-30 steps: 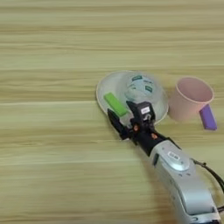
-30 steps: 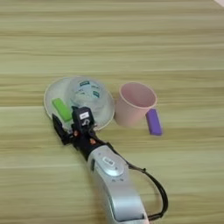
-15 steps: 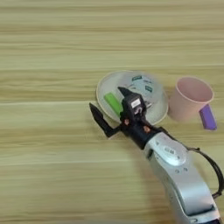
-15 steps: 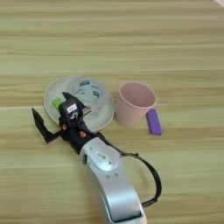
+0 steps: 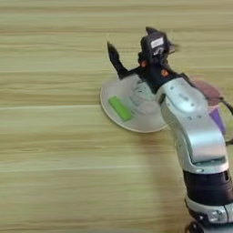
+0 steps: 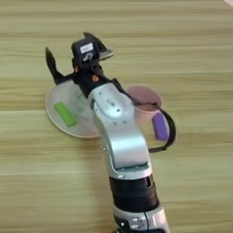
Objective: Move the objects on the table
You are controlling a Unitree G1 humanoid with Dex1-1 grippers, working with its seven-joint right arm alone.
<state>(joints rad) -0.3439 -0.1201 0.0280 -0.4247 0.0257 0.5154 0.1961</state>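
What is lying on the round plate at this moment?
The small green block lies on the left part of the plate. Beside it the clear plastic container shows only partly, because the forearm covers the plate's right side; anything else there is hidden.

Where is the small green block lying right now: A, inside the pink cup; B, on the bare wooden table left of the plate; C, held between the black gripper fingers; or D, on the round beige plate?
D: the small green block lies flat on the left part of the round beige plate, apart from the open gripper raised beyond the plate's far rim.
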